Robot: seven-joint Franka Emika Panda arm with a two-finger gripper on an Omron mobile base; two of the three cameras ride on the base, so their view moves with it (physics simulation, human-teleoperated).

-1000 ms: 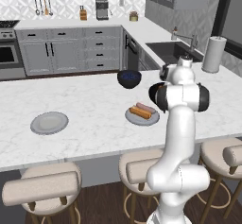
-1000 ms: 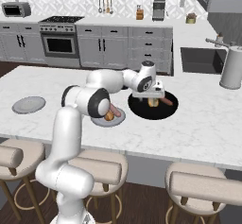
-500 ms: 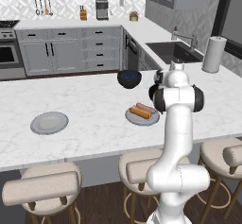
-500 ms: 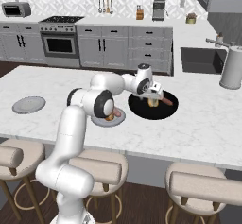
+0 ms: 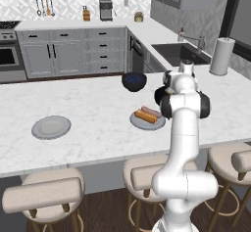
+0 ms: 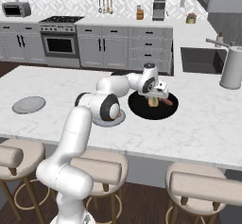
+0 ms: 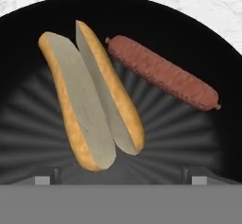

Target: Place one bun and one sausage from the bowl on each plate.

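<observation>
The glossy black bowl point(image 7: 203, 43) holds one split golden bun point(image 7: 71, 100) and one red-brown sausage point(image 7: 163, 74) lying side by side. My gripper point(image 7: 120, 178) hangs open just above them, its fingertips point(image 7: 42, 179) spread on either side of the bun's near end. From the right base view the gripper point(image 6: 157, 97) is over the bowl point(image 6: 142, 108). The near grey plate point(image 5: 139, 123) carries a bun point(image 5: 145, 116) and a sausage point(image 5: 151, 111). The other grey plate point(image 5: 51, 127) lies bare at the counter's far left.
A dark blue bowl point(image 5: 134, 81) stands behind the near plate. A paper towel roll point(image 6: 231, 67) and a sink point(image 5: 179, 54) are off to the right. Padded stools point(image 6: 99, 168) line the counter's front edge.
The hand has come a little lower and further over the black bowl. The food and both plates lie where they were.
</observation>
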